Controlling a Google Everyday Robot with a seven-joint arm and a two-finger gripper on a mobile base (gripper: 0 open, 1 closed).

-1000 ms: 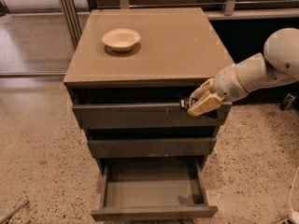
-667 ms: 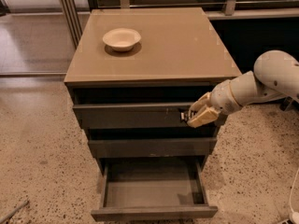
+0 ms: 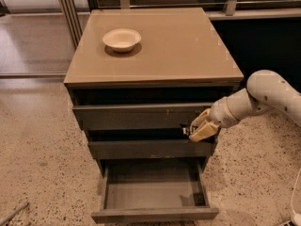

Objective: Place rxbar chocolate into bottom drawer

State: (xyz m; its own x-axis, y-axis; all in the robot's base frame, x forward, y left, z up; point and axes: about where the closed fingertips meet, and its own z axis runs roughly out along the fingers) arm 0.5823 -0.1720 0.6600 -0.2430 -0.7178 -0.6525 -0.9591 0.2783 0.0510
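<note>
My gripper (image 3: 199, 129) hangs in front of the cabinet's right side, level with the gap between the top and middle drawers. Its cream fingers are closed on the rxbar chocolate (image 3: 186, 130), of which only a small dark end sticks out to the left. The bottom drawer (image 3: 155, 214) is pulled open below the gripper and its tray shows nothing inside. The gripper is above the drawer's right part, well clear of it.
A cream round bowl (image 3: 122, 38) sits on the cabinet top (image 3: 174, 51) at the back left. The top drawer (image 3: 136, 117) and middle drawer (image 3: 146, 149) are nearly shut. A speckled floor surrounds the cabinet, with metal posts behind.
The gripper has moved down with the bar, from the top drawer's front to the gap above the middle drawer. The arm has lowered with it.
</note>
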